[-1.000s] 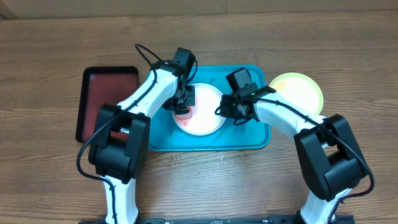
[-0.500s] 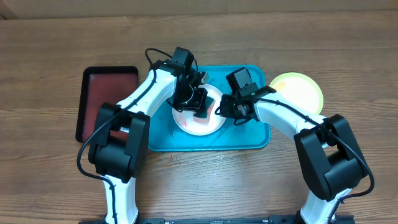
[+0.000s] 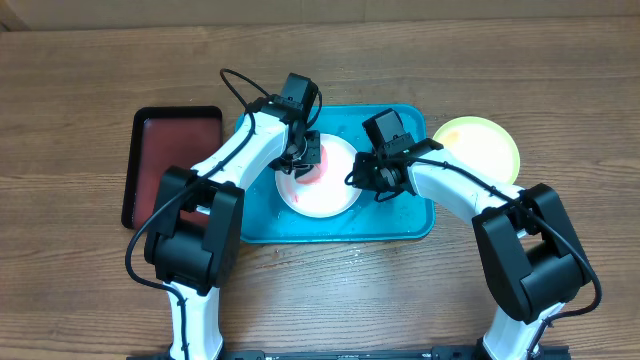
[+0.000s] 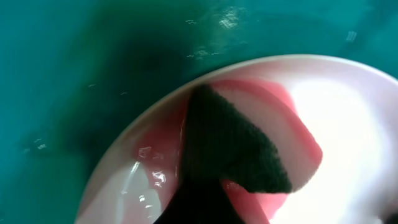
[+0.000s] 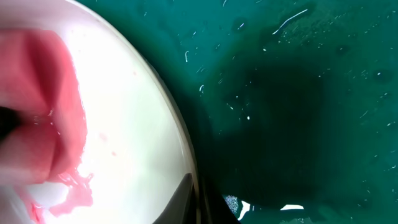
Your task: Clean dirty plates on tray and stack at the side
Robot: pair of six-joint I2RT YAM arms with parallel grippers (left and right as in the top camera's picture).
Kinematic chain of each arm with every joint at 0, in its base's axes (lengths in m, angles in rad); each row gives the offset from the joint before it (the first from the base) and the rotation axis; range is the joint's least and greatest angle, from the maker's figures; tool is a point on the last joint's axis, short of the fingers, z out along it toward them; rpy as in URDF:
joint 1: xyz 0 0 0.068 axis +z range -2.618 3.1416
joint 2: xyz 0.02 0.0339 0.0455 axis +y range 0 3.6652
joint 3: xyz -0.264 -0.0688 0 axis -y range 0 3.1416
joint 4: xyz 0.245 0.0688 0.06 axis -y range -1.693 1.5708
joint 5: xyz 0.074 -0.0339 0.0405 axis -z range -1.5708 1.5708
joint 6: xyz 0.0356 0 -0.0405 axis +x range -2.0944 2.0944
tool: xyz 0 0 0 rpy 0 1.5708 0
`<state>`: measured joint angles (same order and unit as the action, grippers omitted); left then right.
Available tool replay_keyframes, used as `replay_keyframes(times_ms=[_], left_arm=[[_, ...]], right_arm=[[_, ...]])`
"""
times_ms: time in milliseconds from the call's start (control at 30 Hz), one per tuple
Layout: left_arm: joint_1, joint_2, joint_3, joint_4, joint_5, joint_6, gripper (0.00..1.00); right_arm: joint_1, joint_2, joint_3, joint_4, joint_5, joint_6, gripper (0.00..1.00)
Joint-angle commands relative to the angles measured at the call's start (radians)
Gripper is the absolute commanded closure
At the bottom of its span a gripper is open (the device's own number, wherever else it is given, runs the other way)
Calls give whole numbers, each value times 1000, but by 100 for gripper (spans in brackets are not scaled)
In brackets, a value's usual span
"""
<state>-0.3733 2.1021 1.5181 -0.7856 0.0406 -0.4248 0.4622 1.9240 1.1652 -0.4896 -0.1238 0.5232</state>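
One white plate [image 3: 325, 200] on tray [image 3: 410, 222], red-smeared, wet; left pincer [image 3: 303, 155] grips sponge [image 4: 230, 143]; right pincer [image 3: 356, 178] clamps rim.

The left arm [image 3: 235, 155] reaches from its base at the near left edge up and to the right, its white forearm slanting inward. Its wrist is bent over so that the left gripper [image 3: 303, 160] points down, closed on a sponge [image 4: 236, 143] that fills the middle of the left wrist view. The right arm [image 3: 455, 180] stretches from the near right, leftward and away, forearm nearly level. The right gripper [image 3: 358, 172] faces the left one, close beside it but apart, its fingertips [image 5: 214, 205] pinching the rim of the white plate [image 3: 325, 198].
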Motion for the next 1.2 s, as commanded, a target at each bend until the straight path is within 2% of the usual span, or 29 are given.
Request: replay_keyframes(times_ms=[0,67,267,367,533,700,800,867,1033,1167], left_arm=[[13,17,-11,-52,-157,-84,96],[13,17,-11,-79,-51,-39,96],[13,17,-11,-168,470,309,96],[13,17,-11,-206,560,351,96],[13,17,-11,-160,552,346,96],[14,17,-11,-64,547,288,96],[20,17,-10,-8,449,211,96],[31,16,-4,-2,321,137,96],[84,16,87,-166,45,-5,96],[151,16,256,-373,39,-36,96]], right_arm=[[2,8,14,-3,19,1,96],[2,8,14,-3,19,1,96],[2,8,14,-1,19,1,96],[2,8,14,5,19,1,96],[2,8,14,5,19,1,96],[2,8,14,2,19,1,96],[2,8,14,1,19,1,96],[2,8,14,-2,19,1,96],[2,8,14,-14,19,1,96],[2,8,14,-13,19,1,96]])
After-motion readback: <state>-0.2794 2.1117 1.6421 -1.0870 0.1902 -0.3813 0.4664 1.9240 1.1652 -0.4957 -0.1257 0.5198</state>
